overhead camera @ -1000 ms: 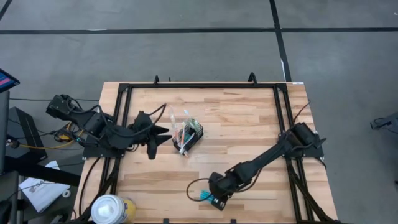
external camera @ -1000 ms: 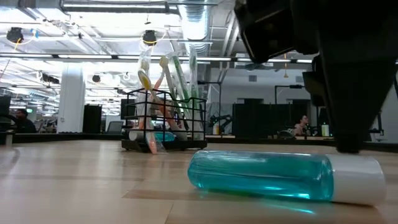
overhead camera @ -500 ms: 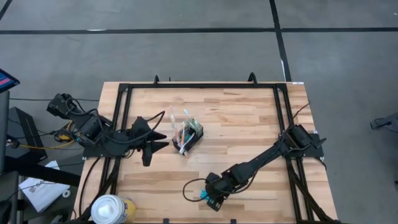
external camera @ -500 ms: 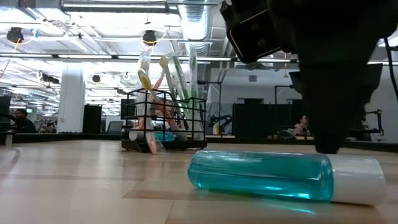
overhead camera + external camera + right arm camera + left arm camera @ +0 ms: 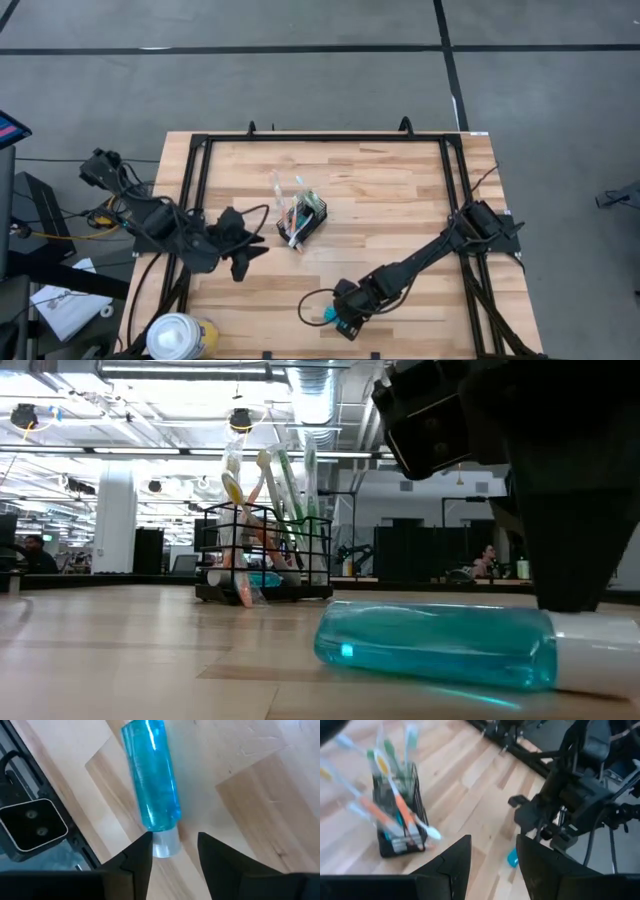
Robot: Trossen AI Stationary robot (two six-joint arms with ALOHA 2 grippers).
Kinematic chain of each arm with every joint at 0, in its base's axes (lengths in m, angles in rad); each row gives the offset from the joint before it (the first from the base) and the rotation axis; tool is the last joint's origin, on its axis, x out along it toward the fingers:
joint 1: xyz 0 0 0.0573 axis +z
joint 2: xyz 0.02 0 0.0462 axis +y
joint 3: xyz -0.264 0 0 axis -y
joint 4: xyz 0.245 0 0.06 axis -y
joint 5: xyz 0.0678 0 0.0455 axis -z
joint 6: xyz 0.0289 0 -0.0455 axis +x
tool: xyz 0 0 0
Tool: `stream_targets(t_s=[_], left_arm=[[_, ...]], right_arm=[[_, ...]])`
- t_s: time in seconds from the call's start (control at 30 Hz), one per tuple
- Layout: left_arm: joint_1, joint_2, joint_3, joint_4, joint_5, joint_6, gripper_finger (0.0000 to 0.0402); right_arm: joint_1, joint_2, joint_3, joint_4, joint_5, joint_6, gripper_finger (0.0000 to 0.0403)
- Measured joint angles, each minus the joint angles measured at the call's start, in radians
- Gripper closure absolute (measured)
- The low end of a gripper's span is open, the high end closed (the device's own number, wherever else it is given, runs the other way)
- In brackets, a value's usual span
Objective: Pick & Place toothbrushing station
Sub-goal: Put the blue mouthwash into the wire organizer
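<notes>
The black wire-mesh holder (image 5: pixel 306 218) (image 5: pixel 262 555) (image 5: pixel 400 822) stands on its base mid-table, and several toothbrushes (image 5: pixel 272 485) lean in it. My left gripper (image 5: pixel 252 258) (image 5: pixel 492 855) hovers open to the holder's near left, touching nothing. A clear blue bottle (image 5: pixel 150 780) (image 5: pixel 440 645) with a white cap lies on its side near the table's front edge. My right gripper (image 5: pixel 335 320) (image 5: pixel 172 847) is open over the cap end. My right gripper comes down on a slant from above, one finger on either side of the bottle's white cap (image 5: pixel 165 845). One finger (image 5: pixel 142 852) stands close against the cap; I cannot tell whether it touches. The bottle lies flat on the table.
A white-and-yellow round container (image 5: pixel 178 335) sits at the near left corner. A black frame rail (image 5: pixel 330 137) runs round the tabletop. A small camera block (image 5: pixel 32 822) stands at the front edge beside the bottle. Bare wood lies right of the holder.
My left gripper has swung down and toward the table's near edge, away from the holder, staying open. The blue bottle has shifted a little along the table under my right gripper, which has hardly moved.
</notes>
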Motion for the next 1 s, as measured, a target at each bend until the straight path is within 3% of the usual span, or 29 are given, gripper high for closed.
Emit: stream_targets(t_s=[0.27, 0.43, 0.5, 0.6, 0.7, 0.9, 1.0], left_arm=[[-0.058, 0.0, -0.063, 0.032, 0.0, -0.108, 0.0249], [-0.067, 0.0, -0.063, 0.052, -0.005, -0.11, 0.0249], [-0.067, 0.0, -0.063, 0.052, -0.006, -0.11, 0.0249], [-0.067, -0.001, -0.063, 0.054, -0.007, -0.11, 0.0249], [-0.067, -0.001, -0.063, 0.054, -0.009, -0.11, 0.0249], [-0.067, -0.001, -0.063, 0.056, -0.009, -0.11, 0.0249], [-0.067, -0.001, -0.064, 0.056, -0.01, -0.11, 0.0249]], right_arm=[[0.003, 0.043, 0.0, 0.072, -0.069, 0.019, 0.0254], [0.002, 0.044, 0.0, 0.077, -0.049, 0.022, 0.0256], [-0.005, 0.044, 0.0, 0.068, -0.045, 0.029, 0.0274], [-0.009, 0.045, 0.001, 0.072, -0.029, 0.026, 0.0336], [-0.016, 0.045, 0.002, 0.093, 0.013, -0.01, 0.0338], [-0.06, 0.046, -0.002, 0.234, -0.012, 0.008, 0.0341], [-0.075, 0.01, -0.002, 0.35, -0.015, 0.052, 0.0396]])
